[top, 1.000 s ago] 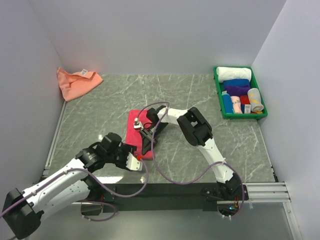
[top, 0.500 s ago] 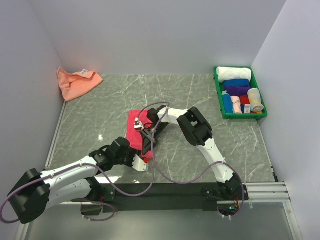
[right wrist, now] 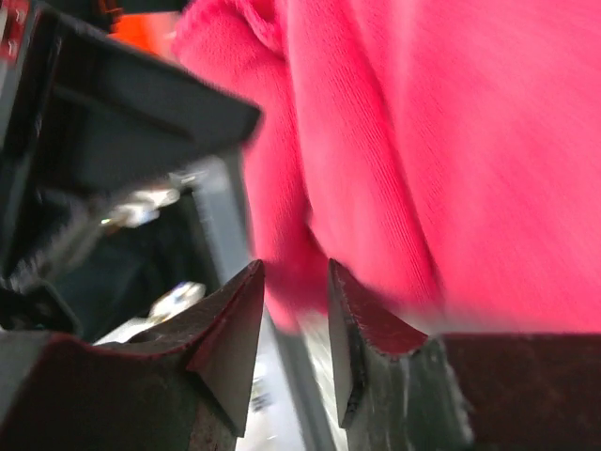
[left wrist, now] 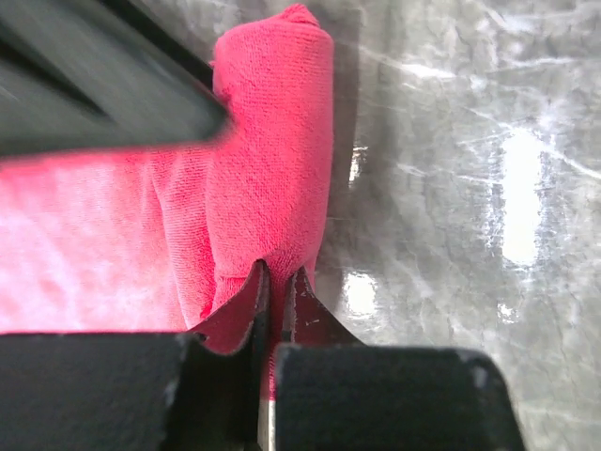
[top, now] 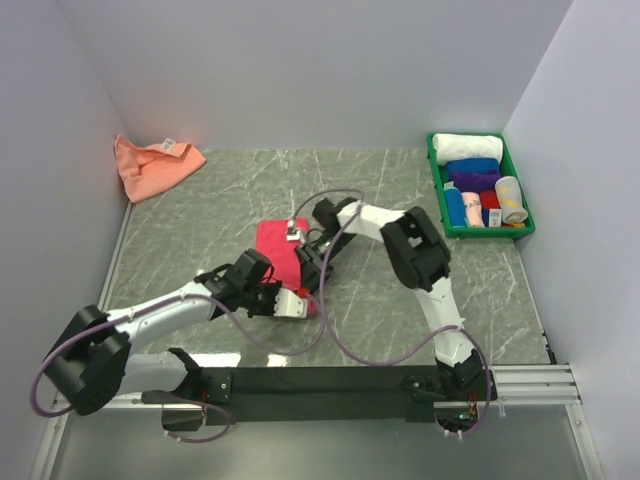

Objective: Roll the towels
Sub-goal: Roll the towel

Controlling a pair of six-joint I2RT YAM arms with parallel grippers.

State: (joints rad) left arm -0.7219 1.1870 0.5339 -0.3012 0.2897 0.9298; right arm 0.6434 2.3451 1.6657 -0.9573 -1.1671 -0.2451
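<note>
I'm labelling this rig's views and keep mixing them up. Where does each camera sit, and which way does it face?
Top external: high behind the arm bases, looking down across the grey marble table; both arms show.
Left wrist: on the left wrist, looking along the left end effector at the partly rolled red terry towel; only its fingertips show.
Right wrist: low and close against the towel; the right end effector shows its fingertips.
Shared: all three views see the red towel.

The half-rolled towel (top: 277, 245) lies centre of table (top: 200, 230); loose towel (top: 150, 163) far left; tray (top: 436, 185) far right.
</note>
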